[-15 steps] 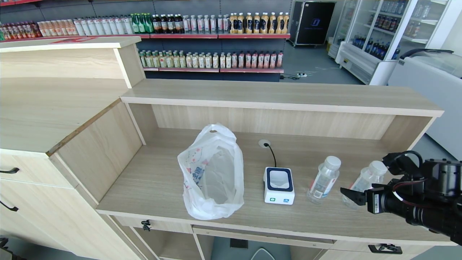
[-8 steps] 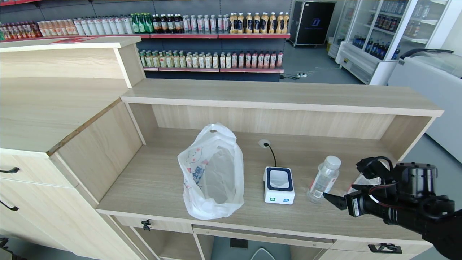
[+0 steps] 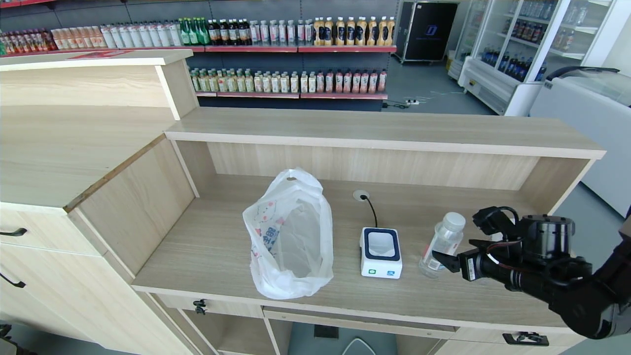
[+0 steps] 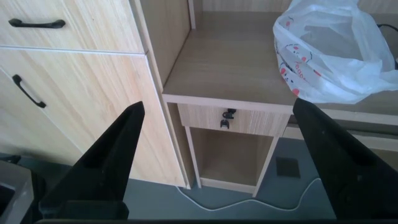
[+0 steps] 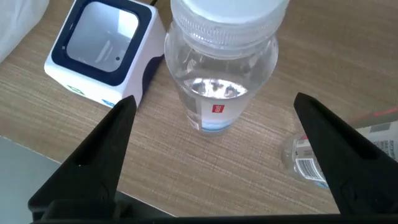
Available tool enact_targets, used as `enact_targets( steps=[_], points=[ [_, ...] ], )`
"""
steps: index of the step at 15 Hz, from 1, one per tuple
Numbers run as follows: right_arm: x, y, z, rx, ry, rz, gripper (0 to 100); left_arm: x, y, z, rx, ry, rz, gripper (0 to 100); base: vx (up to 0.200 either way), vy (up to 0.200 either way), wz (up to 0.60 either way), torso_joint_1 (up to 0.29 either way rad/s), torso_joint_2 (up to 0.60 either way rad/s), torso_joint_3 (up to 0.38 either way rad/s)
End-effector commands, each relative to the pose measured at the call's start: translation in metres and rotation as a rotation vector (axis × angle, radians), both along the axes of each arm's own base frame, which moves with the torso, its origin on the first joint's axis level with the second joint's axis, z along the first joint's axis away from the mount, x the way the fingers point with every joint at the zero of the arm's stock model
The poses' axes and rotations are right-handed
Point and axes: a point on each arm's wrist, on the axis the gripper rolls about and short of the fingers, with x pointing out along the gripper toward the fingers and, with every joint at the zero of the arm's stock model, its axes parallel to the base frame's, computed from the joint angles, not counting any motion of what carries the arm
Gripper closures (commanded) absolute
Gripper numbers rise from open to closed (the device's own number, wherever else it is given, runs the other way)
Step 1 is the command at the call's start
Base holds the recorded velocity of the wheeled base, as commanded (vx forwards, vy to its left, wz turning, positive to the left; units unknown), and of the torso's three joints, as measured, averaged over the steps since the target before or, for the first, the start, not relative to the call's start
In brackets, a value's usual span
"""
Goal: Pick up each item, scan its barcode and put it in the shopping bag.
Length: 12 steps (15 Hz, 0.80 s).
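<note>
On the counter [image 3: 207, 246] a white plastic shopping bag [image 3: 288, 241] stands near the middle with its mouth open, its sides slumped and printed with small red and blue marks. At 3 o'clock from the bag, a little apart from it, sits the white scanner [image 3: 380, 252] with a dark-framed window facing up; its black cable [image 3: 370, 209] runs toward 12 o'clock to a round hole in the counter. At 3 o'clock from the scanner stands a clear bottle [image 3: 442, 245] with a white cap, upright and near the scanner without touching it. The right gripper [image 3: 453, 249] comes in from 4 o'clock, low over the counter, its fingers spread wide and holding nothing. In the right wrist view the bottle [image 5: 219, 74] stands ahead of the right gripper [image 5: 214, 102], in line with the gap between the two fingers, and neither finger can be seen touching it. A second bottle [image 5: 379, 146] shows its labelled side just beside the far finger; whether it stands or leans cannot be told. The left gripper [image 4: 219, 107] hangs off the counter's front edge at about 8 o'clock from the bag, fingers wide apart and empty, facing a small drawer [image 4: 233, 118] under the counter.
</note>
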Motion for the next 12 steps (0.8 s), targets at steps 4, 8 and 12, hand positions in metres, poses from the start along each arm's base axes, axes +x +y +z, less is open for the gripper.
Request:
enact_targets(
  steps=[4,8,12],
  points=[
    [0.021,0.007,-0.019,0.003,0.005,0.017,0,0.0,0.0,0.0,0.0,0.0,0.001,0,0.0,0.0,0.0,0.0,0.0,0.0],
    [0.027,0.01,-0.026,0.018,-0.001,0.053,0,0.0,0.0,0.0,0.0,0.0,0.001,0,0.0,0.0,0.0,0.0,0.0,0.0],
    [0.031,0.012,-0.037,0.022,0.0,0.077,0,0.0,0.0,0.0,0.0,0.0,0.001,0,0.0,0.0,0.0,0.0,0.0,0.0]
  ],
)
